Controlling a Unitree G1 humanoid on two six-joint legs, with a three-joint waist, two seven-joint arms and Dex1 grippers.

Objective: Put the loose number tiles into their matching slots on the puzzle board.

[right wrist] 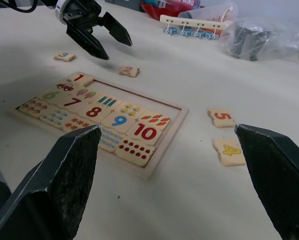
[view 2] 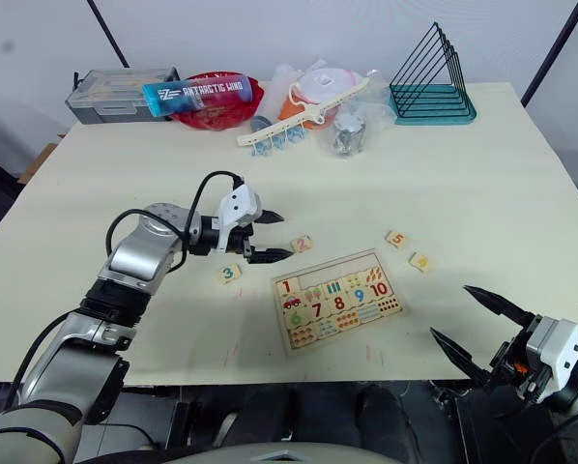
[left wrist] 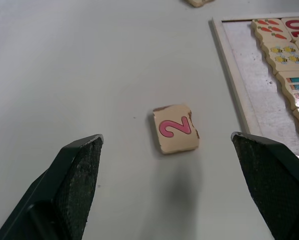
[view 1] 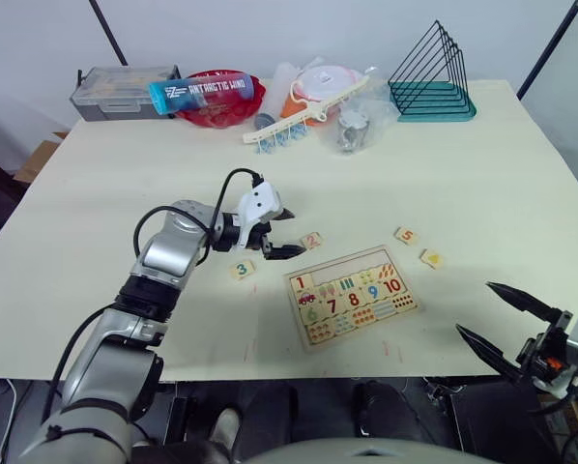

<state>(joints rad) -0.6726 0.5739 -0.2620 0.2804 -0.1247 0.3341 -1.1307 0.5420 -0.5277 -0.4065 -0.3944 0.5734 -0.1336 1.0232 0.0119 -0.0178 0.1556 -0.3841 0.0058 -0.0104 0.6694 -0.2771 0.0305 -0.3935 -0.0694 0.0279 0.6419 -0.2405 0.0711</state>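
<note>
The puzzle board [view 1: 352,295] lies flat near the table's front edge, with a red 1 tile [view 1: 301,282] seated at its left end and bare matching slots [view 1: 345,270] beside it. Loose number tiles lie around it: a red 2 [view 1: 311,241], a green 3 [view 1: 242,269], a red 5 [view 1: 406,235] and a yellow 4 [view 1: 430,258]. My left gripper [view 1: 297,233] hovers open just left of the 2 tile [left wrist: 174,128], holding nothing. Open and empty too, my right gripper [view 1: 475,307] hangs at the front right, off the board's right end.
Along the table's back edge stand a grey box [view 1: 123,92], a red bowl [view 1: 221,100] with a blue tube across it, plastic-wrapped items [view 1: 352,121] and a teal wire rack [view 1: 432,82]. The table edge runs just in front of the board.
</note>
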